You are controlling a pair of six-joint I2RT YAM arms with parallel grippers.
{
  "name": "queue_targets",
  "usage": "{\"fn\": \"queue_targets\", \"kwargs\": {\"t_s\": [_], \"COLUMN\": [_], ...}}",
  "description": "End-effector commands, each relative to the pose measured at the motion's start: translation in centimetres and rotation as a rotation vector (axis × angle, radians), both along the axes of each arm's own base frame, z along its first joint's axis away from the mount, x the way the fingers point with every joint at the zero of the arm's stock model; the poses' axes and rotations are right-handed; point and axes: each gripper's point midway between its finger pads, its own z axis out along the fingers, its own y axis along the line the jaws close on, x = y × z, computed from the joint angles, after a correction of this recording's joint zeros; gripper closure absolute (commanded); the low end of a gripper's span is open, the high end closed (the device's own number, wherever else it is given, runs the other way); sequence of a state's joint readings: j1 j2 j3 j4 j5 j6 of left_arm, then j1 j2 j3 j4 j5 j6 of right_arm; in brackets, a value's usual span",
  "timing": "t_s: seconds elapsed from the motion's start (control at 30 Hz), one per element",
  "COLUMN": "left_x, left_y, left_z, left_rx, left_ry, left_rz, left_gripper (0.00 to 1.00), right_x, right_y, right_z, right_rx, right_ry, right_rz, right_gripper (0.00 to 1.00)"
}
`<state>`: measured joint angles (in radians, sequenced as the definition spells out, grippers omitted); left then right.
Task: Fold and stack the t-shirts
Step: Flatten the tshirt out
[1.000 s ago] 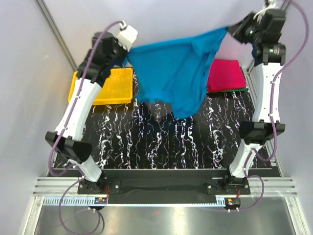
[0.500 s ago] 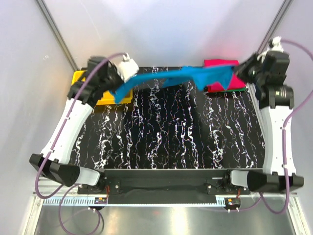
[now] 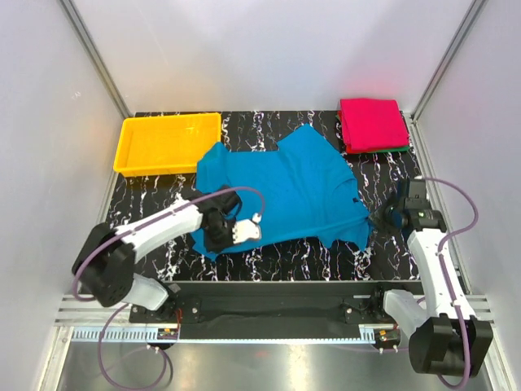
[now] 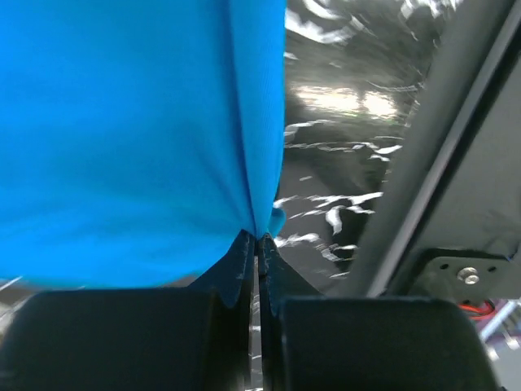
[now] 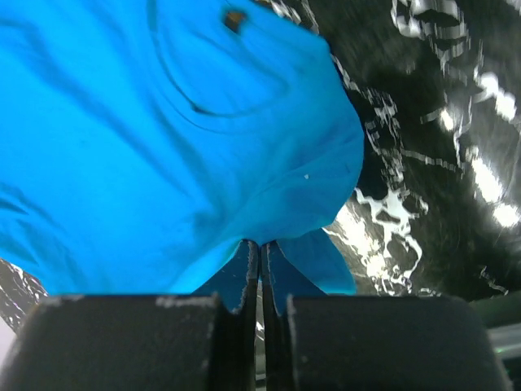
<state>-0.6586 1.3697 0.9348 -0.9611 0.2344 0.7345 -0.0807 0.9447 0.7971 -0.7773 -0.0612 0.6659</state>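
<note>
We read this as the end of the lay-flat step: the teal shirt (image 3: 285, 189) lies spread on the table (image 3: 326, 262), mid-table, with some ripples in the cloth and its near edge not quite square. The left gripper (image 3: 221, 232) sits at the shirt's near-left corner, the right gripper (image 3: 384, 218) at its near-right corner. Both sets of fingers are pressed together with a pinch of teal cloth between them, so nothing is let go yet. The pink shirt (image 3: 373, 124) is folded in the far-right corner on top of the green shirt (image 3: 381, 150), of which only a sliver shows; that is the stack to add to. The yellow tray (image 3: 129, 160) is far left and plays no part here. Our judgement of the next move: open only the left gripper, back off without dragging the cloth, then regrip along one side for the first fold, and watch the bunched near-right corner. The top view gives us the whole layout but cannot resolve the jaws. The left wrist view shows its gripper (image 4: 259, 244) clamped on a crease that runs straight up the cloth. The right wrist view shows its gripper (image 5: 260, 248) biting just below the neckline (image 5: 203, 106), so the collar end is on the right.
</note>
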Motion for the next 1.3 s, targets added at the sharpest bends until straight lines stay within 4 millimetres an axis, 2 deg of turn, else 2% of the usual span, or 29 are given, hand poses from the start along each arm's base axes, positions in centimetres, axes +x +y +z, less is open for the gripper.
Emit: {"fn": "queue_targets", "kwargs": {"t_s": [0.0, 0.13, 0.23, 0.27, 0.3, 0.37, 0.4, 0.47, 0.5, 0.6, 0.63, 0.67, 0.73, 0.8, 0.87, 0.97, 1.07, 1.27], "left_x": [-1.6, -2.4, -2.2, -1.5, -0.8, 1.7, 2.0, 2.0, 1.9, 1.4, 1.7, 1.0, 1.0, 0.4, 0.5, 1.3, 2.1, 3.1], "left_y": [1.1, 2.6, 3.0, 2.7, 2.2, 1.4, 1.2, 1.7, 1.8, 4.1, 4.8, 5.5, 5.9, 7.1, 7.3, 6.7, 6.2, 6.6], "left_z": [-2.6, -3.6, -3.2, -3.2, -3.0, -2.2, -1.2, 0.0, 1.6, 2.2, 1.6, -0.3, -2.1, -4.4, -5.4, -5.4, -5.5, -5.8], "left_rx": [0.099, 0.159, 0.173, 0.159, 0.139, 0.102, 0.061, 0.005, -0.054, -0.082, -0.051, -0.006, 0.032, 0.113, 0.133, 0.106, 0.097, 0.132], "left_ry": [0.075, 0.088, 0.061, 0.026, -0.015, -0.125, -0.157, -0.166, -0.204, -0.253, -0.281, -0.246, -0.235, -0.191, -0.184, -0.211, -0.225, -0.254], "left_rz": [-0.034, -0.089, -0.090, -0.076, -0.057, 0.055, 0.082, 0.143, 0.160, 0.221, 0.235, 0.235, 0.231, 0.222, 0.213, 0.219, 0.239, 0.273], "left_gripper": [1.00, 1.00, 0.93, 0.82, 0.60, 0.39, 0.28, 0.26, 0.25, 0.24, 0.30, 0.34, 0.43, 0.44, 0.40, 0.29, 0.27, 0.27], "right_x": [1.0, 0.0, -0.5, -0.6, -0.8, -0.5, -0.4, -0.1, 0.0, 0.6, 0.7, 1.0, 1.3, 1.6, 1.6, 1.5, 1.3, 1.4], "right_y": [-0.6, -0.1, -0.1, -0.1, -0.2, -0.4, -0.4, -0.4, -0.4, -0.2, -0.1, -0.1, 0.3, 0.5, 0.5, 0.3, 0.1, 0.1], "right_z": [0.5, -1.2, -1.7, -1.9, -2.1, -2.3, -2.4, -2.7, -3.0, -3.3, -3.4, -3.5, -3.9, -3.8, -3.7, -3.5, -3.4, -3.5], "right_rx": [0.019, 0.046, 0.041, 0.041, 0.035, 0.024, 0.022, 0.019, 0.018, 0.025, 0.028, 0.034, 0.051, 0.065, 0.066, 0.054, 0.042, 0.041], "right_ry": [-0.080, -0.028, -0.011, -0.005, 0.001, -0.003, -0.005, -0.002, 0.009, 0.011, 0.011, 0.003, 0.013, 0.011, 0.010, -0.002, -0.008, -0.002], "right_rz": [-0.087, -0.081, -0.078, -0.079, -0.076, -0.078, -0.074, -0.070, -0.064, -0.045, -0.043, -0.042, -0.033, -0.027, -0.028, -0.036, -0.037, -0.031], "right_gripper": [1.00, 1.00, 1.00, 1.00, 1.00, 1.00, 1.00, 1.00, 1.00, 1.00, 1.00, 1.00, 1.00, 1.00, 1.00, 1.00, 1.00, 1.00]}}
